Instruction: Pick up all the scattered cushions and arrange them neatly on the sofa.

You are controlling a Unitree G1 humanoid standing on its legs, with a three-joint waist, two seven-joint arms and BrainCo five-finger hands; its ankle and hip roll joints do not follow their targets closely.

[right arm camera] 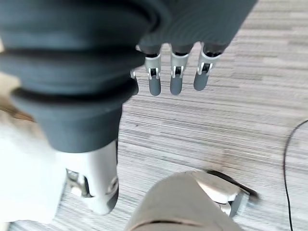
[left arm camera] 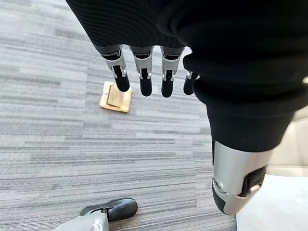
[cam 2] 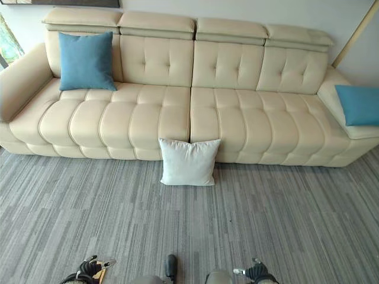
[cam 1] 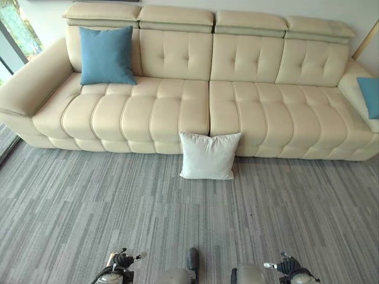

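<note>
A white cushion (cam 1: 208, 155) stands on the grey carpet, leaning against the front of the cream sofa (cam 1: 154, 112) at its middle. A blue cushion (cam 1: 107, 55) rests upright against the sofa's back at the left end. Another blue cushion (cam 2: 359, 104) lies on the right armrest. My left hand (left arm camera: 144, 72) hangs low over the carpet, fingers straight, holding nothing. My right hand (right arm camera: 175, 72) hangs the same way, open and empty. Both hands (cam 1: 121, 260) are at the bottom of the eye views, well short of the white cushion.
A small wooden block (left arm camera: 116, 96) lies on the carpet below my left hand. A window (cam 1: 15, 29) is at the far left behind the sofa's arm. Open carpet (cam 1: 177, 219) stretches between me and the sofa.
</note>
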